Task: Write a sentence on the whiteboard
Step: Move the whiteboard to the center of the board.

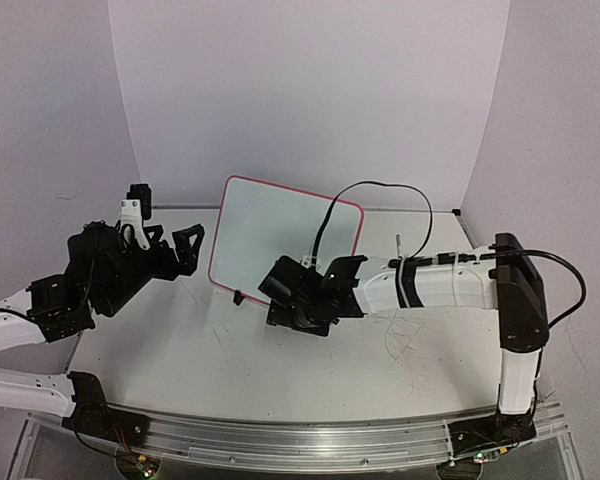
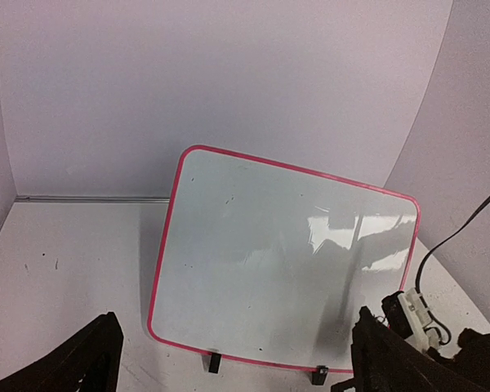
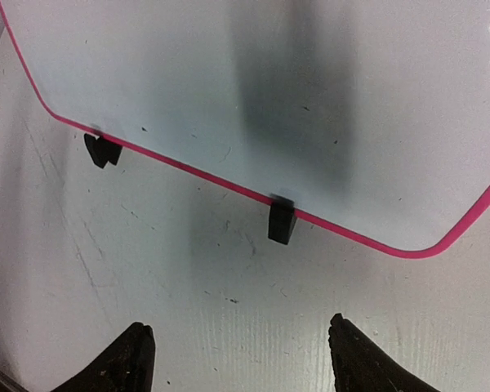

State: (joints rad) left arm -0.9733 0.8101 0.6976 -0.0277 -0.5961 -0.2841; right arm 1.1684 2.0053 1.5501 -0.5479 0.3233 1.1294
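Note:
The whiteboard (image 1: 280, 235) stands tilted on the table, white with a pink-red rim. Its face is blank in the left wrist view (image 2: 286, 253) and the right wrist view (image 3: 269, 73); no green sentence shows. Two black clip feet (image 3: 282, 222) hold its lower edge. My left gripper (image 1: 172, 250) is open and empty, left of the board, apart from it (image 2: 235, 347). My right gripper (image 1: 308, 277) is open and empty, low over the table just before the board's lower edge (image 3: 239, 327). No marker is in either gripper.
The white tabletop (image 1: 230, 360) carries faint grey scribbles. A black cable (image 1: 380, 190) loops over the board's right corner. A thin grey stick (image 1: 397, 245) stands behind the right arm. White walls curve round the back; a metal rail (image 1: 310, 440) runs along the near edge.

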